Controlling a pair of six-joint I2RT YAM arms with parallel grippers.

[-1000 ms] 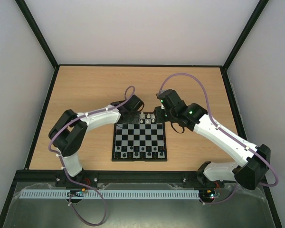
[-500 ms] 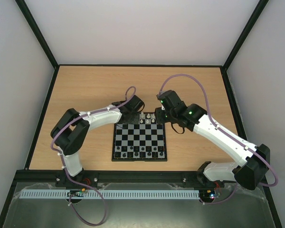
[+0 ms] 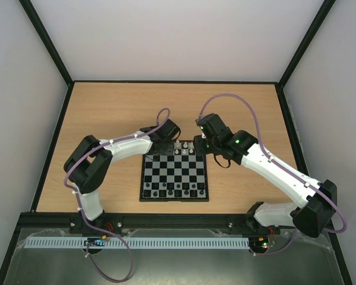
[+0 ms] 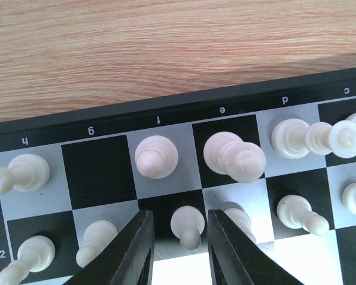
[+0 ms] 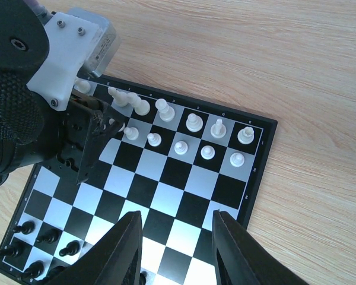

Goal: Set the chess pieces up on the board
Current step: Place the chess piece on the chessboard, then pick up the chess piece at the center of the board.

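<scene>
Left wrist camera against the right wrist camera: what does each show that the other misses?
Only left wrist: readable letters on the board's border, and a white pawn between the left claw's open fingers. Only right wrist: the black pieces, the bare middle squares, the open right claw. Both: the white pieces in two rows, the wooden table.
</scene>
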